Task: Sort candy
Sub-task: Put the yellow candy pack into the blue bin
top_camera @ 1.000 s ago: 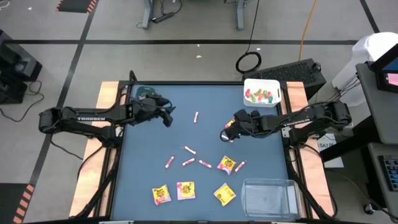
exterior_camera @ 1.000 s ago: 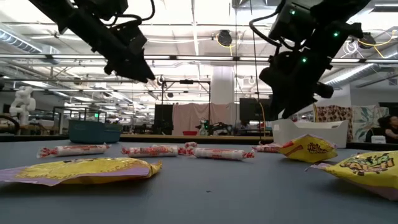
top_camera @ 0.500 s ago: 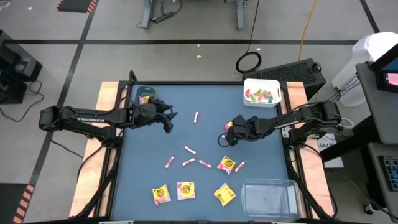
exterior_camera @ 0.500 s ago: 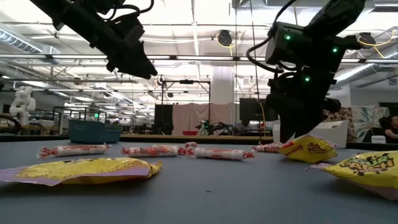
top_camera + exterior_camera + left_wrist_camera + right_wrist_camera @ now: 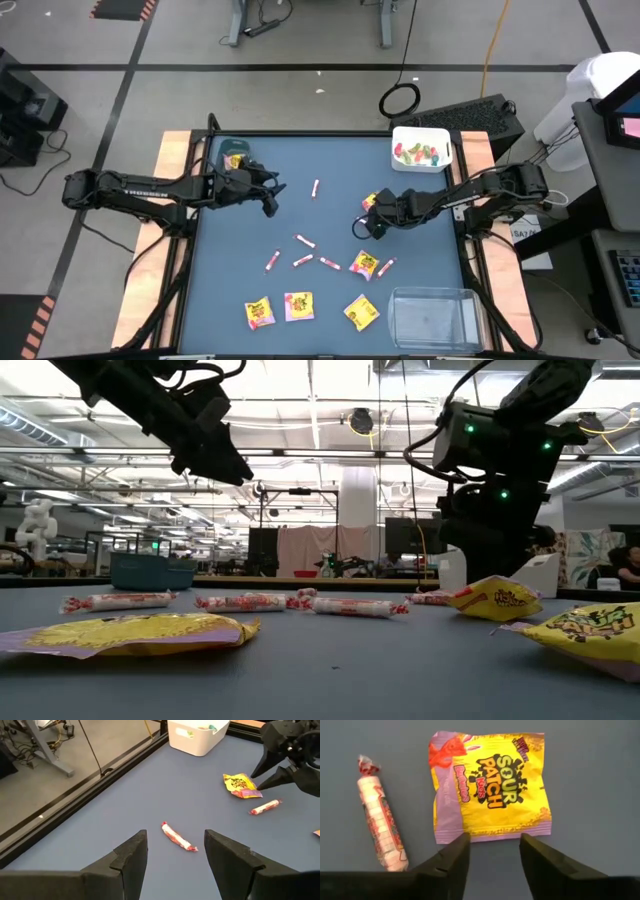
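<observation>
Candy lies scattered over the blue desk (image 5: 250,240): yellow packets (image 5: 258,313) near the front edge, pink-white sticks (image 5: 303,260) mid-desk. Right gripper (image 5: 490,851) hangs just above one yellow packet (image 5: 490,785), jaws parted, nothing between them; a stick (image 5: 380,822) lies just beside it. Left gripper (image 5: 175,851) hovers to the left of another stick (image 5: 178,836), jaws apart, empty. White bin (image 5: 421,147) at the far right corner holds small colourful pieces.

Yellow square packets (image 5: 362,312) lie flat along the lower middle of the high view, with one more (image 5: 363,263) just above them. Thin pink-white sticks (image 5: 303,241) lie scattered flat at the frame's centre, apart from each other. Small colourful pieces (image 5: 419,153) lie in the white bin at upper right.
</observation>
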`<state>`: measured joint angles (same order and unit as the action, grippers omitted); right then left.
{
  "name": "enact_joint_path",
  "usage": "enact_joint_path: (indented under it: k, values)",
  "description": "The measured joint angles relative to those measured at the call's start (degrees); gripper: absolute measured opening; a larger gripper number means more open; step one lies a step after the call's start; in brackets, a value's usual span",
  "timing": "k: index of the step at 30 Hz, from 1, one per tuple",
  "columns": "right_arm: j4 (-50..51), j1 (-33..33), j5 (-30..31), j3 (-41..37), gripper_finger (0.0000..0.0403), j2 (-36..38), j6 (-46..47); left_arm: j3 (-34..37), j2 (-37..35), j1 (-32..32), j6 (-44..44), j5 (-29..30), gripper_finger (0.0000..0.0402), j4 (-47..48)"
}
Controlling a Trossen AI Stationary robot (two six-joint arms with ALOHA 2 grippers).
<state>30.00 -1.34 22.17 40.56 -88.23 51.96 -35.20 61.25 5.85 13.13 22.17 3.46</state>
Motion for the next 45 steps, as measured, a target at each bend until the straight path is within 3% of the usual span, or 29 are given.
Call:
enact_joint_path:
  k: [5,11,14,21,24,30,39,42,45]
  values:
    - [0.0,0.1,0.6,0.0,0.0125,0.0,0.9,0.0,0.0,-0.1,0.0,0.0,0.02,0.0]
    - [-0.3,0.2,0.7,0.0,0.012,0.0,0.9,0.0,0.0,-0.1,0.0,0.0,0.02,0.0]
    - [-0.3,-0.3,1.1,0.0,0.0139,0.0,1.8,0.0,0.0,-0.2,0.0,0.0,0.02,0.0]
    - [-1.4,0.3,2.8,0.0,0.0233,-0.9,1.5,0.0,0.0,-0.4,0.0,0.0,0.02,0.0]
    - [-3.2,0.6,1.8,0.1,0.0238,-3.3,0.5,0.0,0.0,-0.4,0.0,0.0,0.02,0.0]
    - [-5.3,0.5,1.1,0.3,0.0168,-6.2,0.0,0.0,0.0,-1.1,0.0,0.0,0.02,0.0]
    - [-5.4,0.6,-1.0,-0.3,0.0029,0.8,-3.3,0.0,0.0,-1.1,0.0,0.0,0.02,0.0]
    - [-5.7,0.6,-0.6,-0.2,0.0005,3.3,-4.6,0.0,0.0,-1.1,0.0,0.0,0.02,0.0]
    - [-5.6,0.5,-0.4,-0.2,0.0006,5.1,-4.9,0.0,0.0,-1.1,0.0,0.0,0.02,-0.1]
